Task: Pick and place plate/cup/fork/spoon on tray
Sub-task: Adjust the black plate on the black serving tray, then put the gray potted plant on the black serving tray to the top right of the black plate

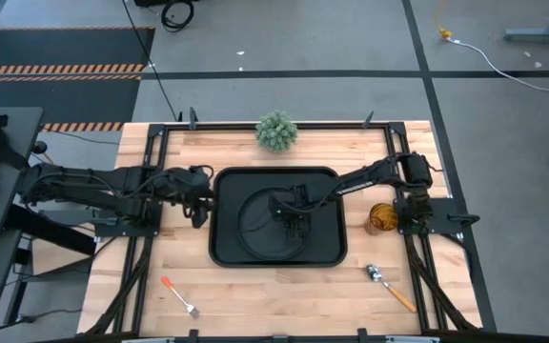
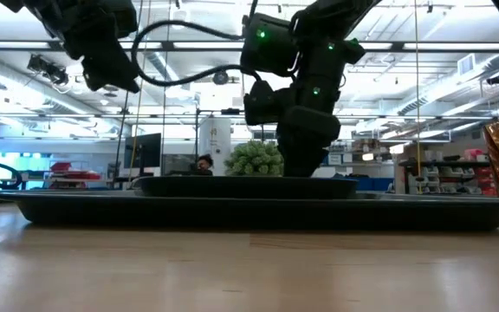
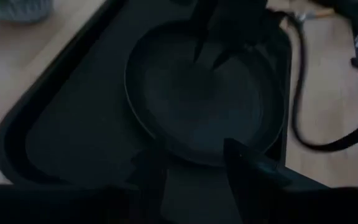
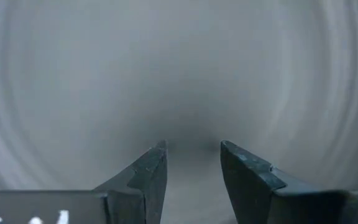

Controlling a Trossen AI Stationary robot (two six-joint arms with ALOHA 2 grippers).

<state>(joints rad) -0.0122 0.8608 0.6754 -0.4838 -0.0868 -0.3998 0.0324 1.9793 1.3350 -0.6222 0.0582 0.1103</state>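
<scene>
The round black plate point(image 1: 260, 229) lies flat in the black tray point(image 1: 225, 250) at the table's middle. It also shows in the left wrist view point(image 3: 191, 106). My right gripper point(image 1: 292, 217) stands over the plate's right half, pointing down, fingers open with nothing between them point(image 4: 192, 162). My left gripper point(image 1: 199, 205) is open and empty, raised above the tray's left rim point(image 3: 197, 174). The amber cup point(image 1: 381, 217) stands on the table right of the tray. The spoon point(image 1: 389, 286) lies at the front right and the fork point(image 1: 179, 295) at the front left. My right gripper's open fingers point(image 4: 151, 171) point down at the plate's inner surface point(image 4: 191, 81), very close to it. I cannot tell whether their tips touch it. The plate lies flat in the tray.
A green plant ball point(image 1: 276, 131) stands at the far edge behind the tray, and shows in the low view point(image 2: 254, 159). Bare wood lies in front of the tray between fork and spoon. The cup stands close beside my right arm's base.
</scene>
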